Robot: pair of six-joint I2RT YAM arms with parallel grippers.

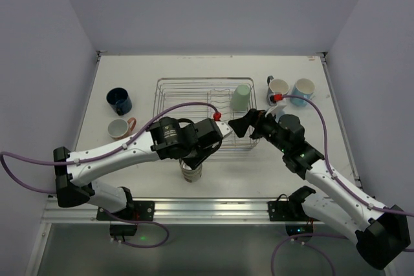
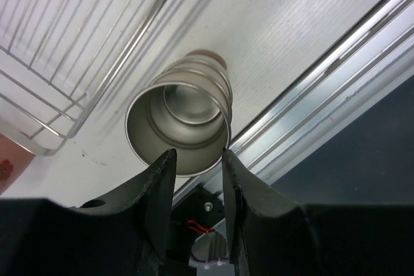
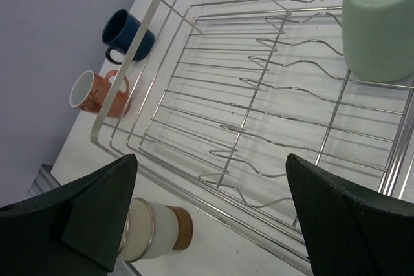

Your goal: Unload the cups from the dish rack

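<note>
The chrome wire dish rack sits mid-table and holds one mint green cup, upside down at its right end. A cream tumbler with a metal rim and brown base stands on the table in front of the rack. My left gripper hangs just above it, jaws slightly apart and empty; in the left wrist view the gripper is over the tumbler's near rim. My right gripper is wide open and empty over the rack's near right corner. The mint cup lies beyond it.
A navy mug and a salmon mug stand left of the rack. A white mug and a light blue cup stand to its right. A metal rail runs along the table's near edge.
</note>
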